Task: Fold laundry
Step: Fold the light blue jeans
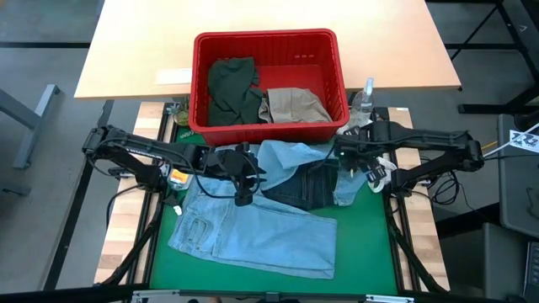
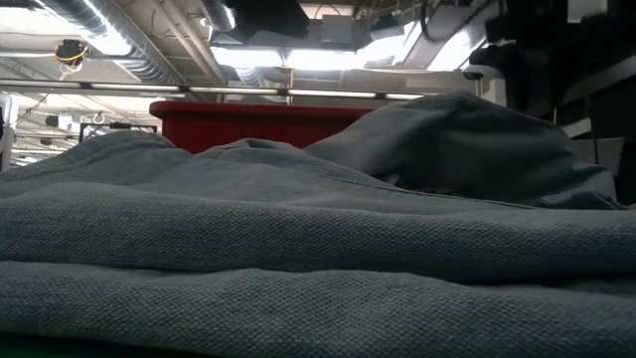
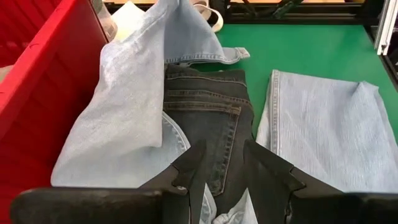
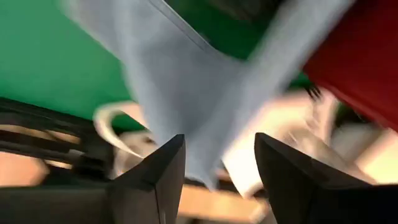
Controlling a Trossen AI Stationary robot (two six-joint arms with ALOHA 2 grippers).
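Light blue jeans [image 1: 253, 236] [image 3: 323, 130] lie spread flat on the green mat. Dark navy jeans [image 1: 303, 187] [image 3: 205, 106] lie bunched at the middle. A second light blue denim piece [image 1: 290, 156] [image 3: 124, 124] is draped over them and leans on the red basket. A dark olive piece [image 1: 229, 88] and a beige khaki piece [image 1: 293, 105] lie in the basket. My left gripper [image 1: 244, 195] [image 3: 224, 158] is open, just left of the navy jeans. My right gripper [image 1: 349, 168] [image 4: 217, 155] is open above the draped denim's right end. My right gripper points down with its fingers spread. A narrowing end of the light blue denim [image 4: 202, 162] reaches in between them. The picture is blurred, and I cannot tell whether the cloth touches either finger. My left gripper touches nothing.
The red basket [image 1: 265, 40] [image 3: 37, 93] stands at the mat's far edge, with a wooden table [image 1: 126, 50] behind it. A clear bottle [image 1: 366, 93] stands at the basket's right. White cloth [image 1: 381, 172] lies by the right arm. Bare green mat [image 1: 362, 244] lies at the near right.
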